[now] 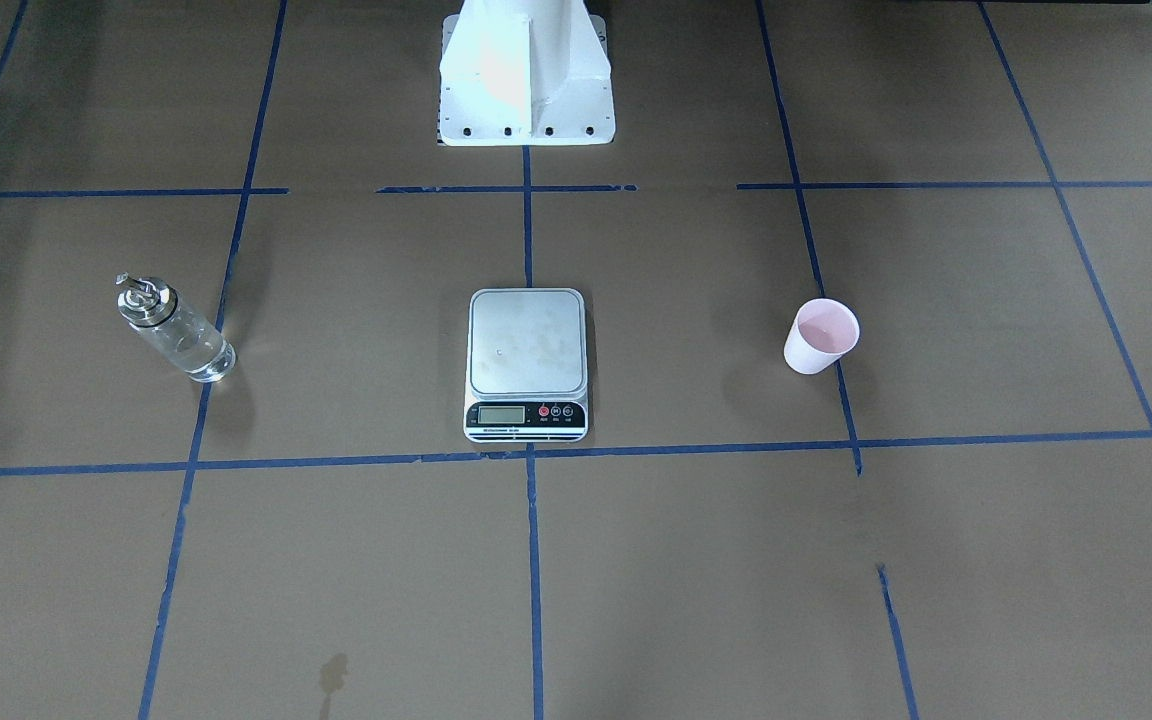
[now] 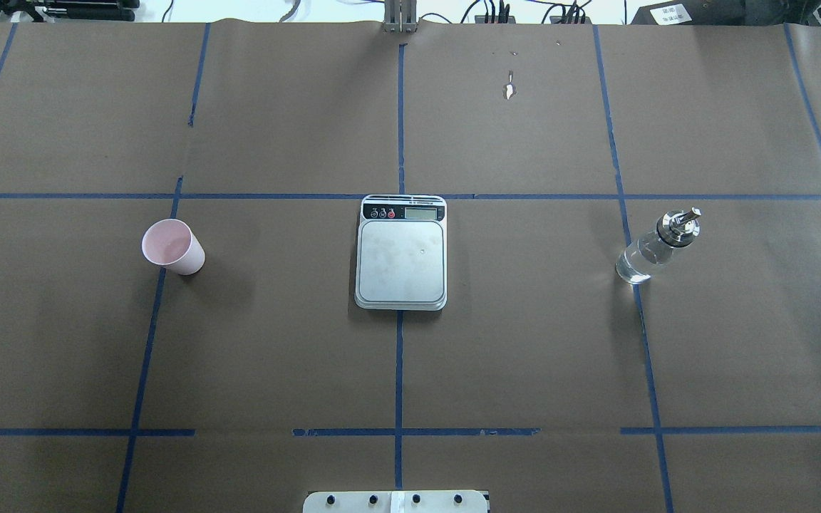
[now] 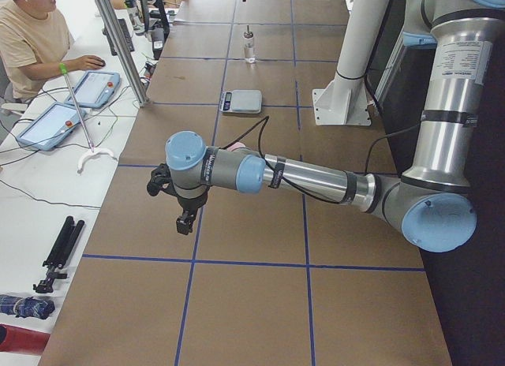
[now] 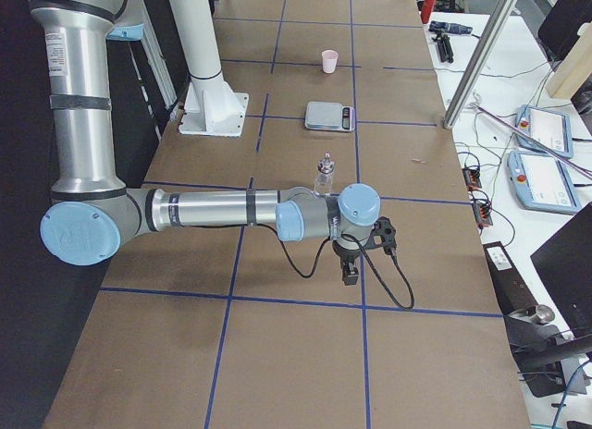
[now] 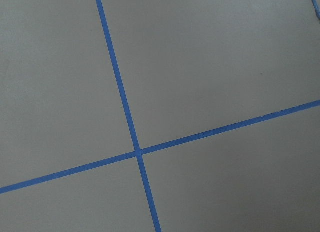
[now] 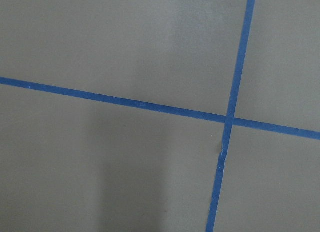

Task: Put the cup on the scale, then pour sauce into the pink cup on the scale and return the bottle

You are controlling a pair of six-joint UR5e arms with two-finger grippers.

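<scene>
Table point(image 2: 524, 342): brown paper, blue tape grid; white pedestal point(image 1: 526, 80) at the robot's edge, centre.

Left arm point(image 3: 316, 177): stretched out low over its end of the table; outside both the overhead and front views. Right arm point(image 4: 213, 209): same pose at the opposite end.

Scale point(image 2: 401, 260): flat on the centre tape line; steel platform toward the robot, black display strip on the far side.

Left gripper point(image 3: 185, 224): fingers point down, above the paper, apart from it; I see it only in the side view, so I cannot tell how wide the jaws stand, but they hold nothing. Right gripper point(image 4: 351, 276): also pointing down over the paper, near the bottle in the side view; I cannot tell its opening either. Both wrist cameras give me only paper and a crossing of tape lines.

Bottle point(image 2: 656, 246): upright on the paper on the robot's right, base on a tape line, well apart from the scale; metal spout on top.

Cup point(image 2: 172, 247): upright on the robot's left, on a tape line, well apart from the scale; not yet on the platform.

Sauce point(image 2: 638, 262): clear, in the bottle's lower part.
</scene>
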